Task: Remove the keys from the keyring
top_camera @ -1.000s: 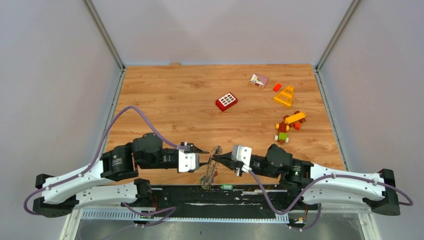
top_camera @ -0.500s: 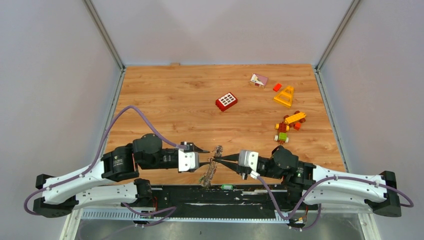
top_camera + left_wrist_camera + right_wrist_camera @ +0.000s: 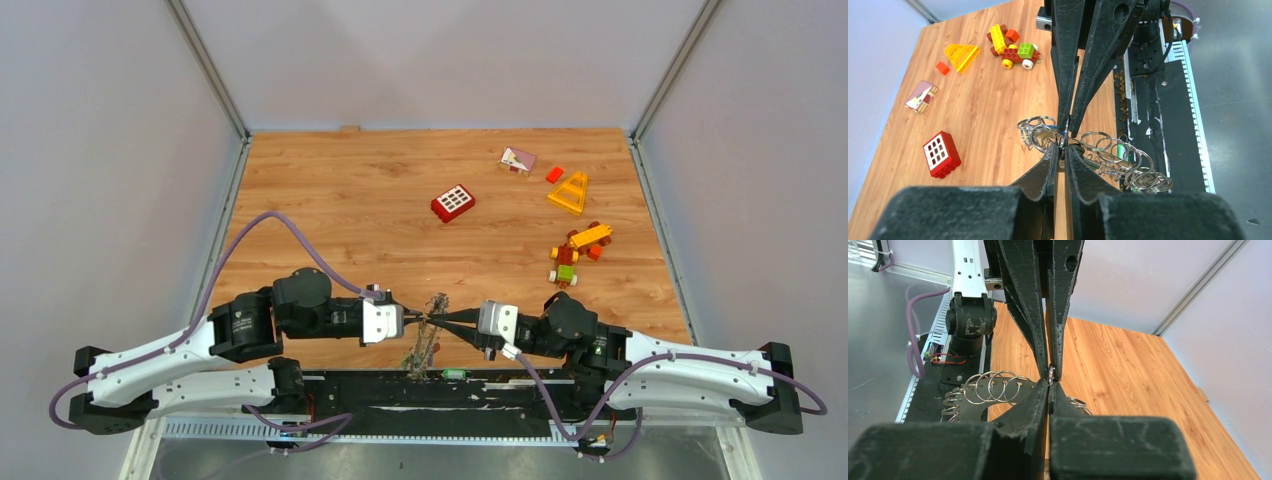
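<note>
**Surface**: rectangular wood-grain laminate, warm orange-brown and matt, framed by pale grey walls.

**Left arm**, **right arm**: white moulded shells with black cylindrical joints, each trailing a smooth purple cable. They reach inward from the near corners and meet nose to nose over the near edge.

**Base plate**: flat black strip along the near edge, scuffed white.

**Left end effector**: two long, black, tapering fingers with grainy faces, drawn almost together with a hairline slit between. The tips nip the top of the keyring.

**Right end effector**: same build, fingers pressed almost together. The tips clamp the same spot from the opposite side, just beside the left tips.

**Keyring**: flat, dull-grey metal band, curved. It hangs between the two arms over the near edge of the surface, its lower end near the base plate; whether they touch cannot be told.

**Toy car**: studded plastic bricks in yellow, red, green and brown, on wheels, far right.

**Yellow triangle**: opaque open frame.

**Red brick**: glossy, with a white gridded face, mid-surface.

**Pink-and-white block**, **orange cube**: small, at the far right.

**Keys**: thin bright silver metal crowded along the band. In the wrist views they show mostly as overlapping round wire loops.
</note>
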Action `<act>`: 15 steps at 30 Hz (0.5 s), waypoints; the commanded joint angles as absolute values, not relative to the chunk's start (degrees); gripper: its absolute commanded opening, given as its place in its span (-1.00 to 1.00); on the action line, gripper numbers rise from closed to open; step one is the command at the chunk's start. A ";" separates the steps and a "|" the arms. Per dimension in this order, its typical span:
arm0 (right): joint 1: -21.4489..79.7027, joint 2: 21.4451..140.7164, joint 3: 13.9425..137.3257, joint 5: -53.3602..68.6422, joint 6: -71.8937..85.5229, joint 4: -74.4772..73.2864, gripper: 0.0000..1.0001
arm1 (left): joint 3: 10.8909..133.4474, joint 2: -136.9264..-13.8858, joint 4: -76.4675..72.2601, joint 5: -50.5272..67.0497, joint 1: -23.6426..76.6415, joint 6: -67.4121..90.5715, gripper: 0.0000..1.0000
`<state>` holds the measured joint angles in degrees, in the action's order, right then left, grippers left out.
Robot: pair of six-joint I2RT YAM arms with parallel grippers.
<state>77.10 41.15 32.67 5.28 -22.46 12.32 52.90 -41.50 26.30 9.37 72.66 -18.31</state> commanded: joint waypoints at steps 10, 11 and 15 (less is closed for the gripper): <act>77.35 39.09 33.38 6.02 -23.69 18.28 -1.00 | 53.34 -41.75 25.43 8.70 72.77 -18.50 -0.81; 77.32 39.11 33.40 6.06 -23.71 18.17 -1.00 | 53.35 -41.75 25.63 8.57 72.82 -18.54 -0.83; 77.28 39.00 33.40 6.13 -23.81 18.27 -1.00 | 53.44 -41.75 26.02 7.97 72.77 -18.56 -0.91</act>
<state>77.10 40.77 32.64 5.26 -23.14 12.29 52.90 -41.63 26.30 9.19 72.66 -18.37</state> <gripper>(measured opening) 0.018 0.063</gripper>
